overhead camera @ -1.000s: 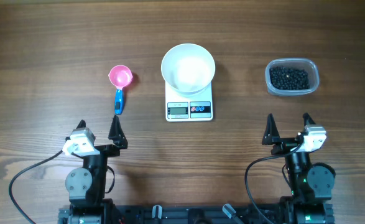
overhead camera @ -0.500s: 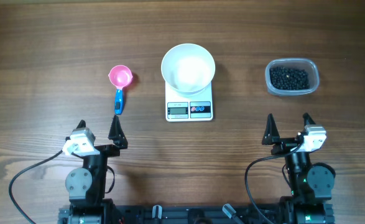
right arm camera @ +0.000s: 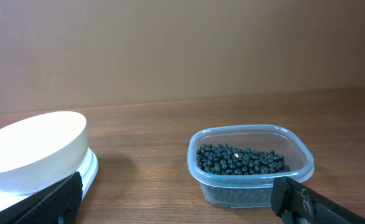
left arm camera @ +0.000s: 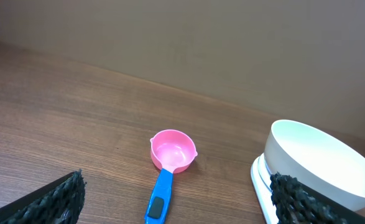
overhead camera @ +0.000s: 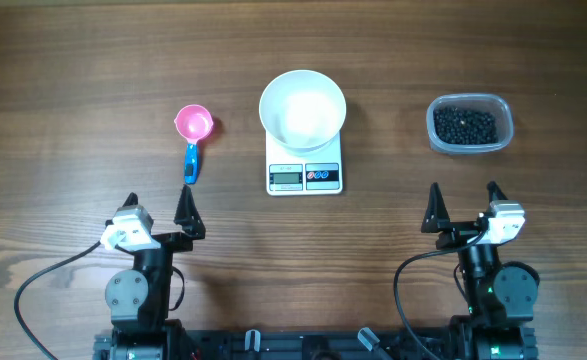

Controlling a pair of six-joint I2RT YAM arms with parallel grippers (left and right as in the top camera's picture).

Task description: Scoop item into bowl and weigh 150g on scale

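Two arms sit at the near edge of the worktop [overhead camera: 73, 80]: left arm [overhead camera: 138, 280] and right arm [overhead camera: 493, 280], both well apart from everything else.

Left jaws are apart with nothing between them. Their fingers [left arm camera: 51, 200] show only at the bottom corners of the left wrist view. Right jaws are also apart and hold nothing. Their fingers [right arm camera: 301, 200] show low in the right wrist view, either side of the tub.

Scale [overhead camera: 304, 177] is mid-worktop, between the two arms and further out. Its display and buttons run along the edge facing the robot. The readout is too small to read.

Bowl [overhead camera: 302, 108] is white and upright. It sits on the scale's far part and overhangs the platform on the left, right and far sides.

Tub [overhead camera: 509, 125] is clear plastic and stands right of the scale, well apart from it. It is roughly in line ahead of the right arm.

Scoop [overhead camera: 193, 125] lies flat on the worktop left of the scale, near it but not touching. The pink cup is open side up at the far end, and the blue handle points back toward the left arm.

Beans [overhead camera: 464, 125] are small, round and black. All visible ones are inside the tub, covering its floor, with the level below the rim.
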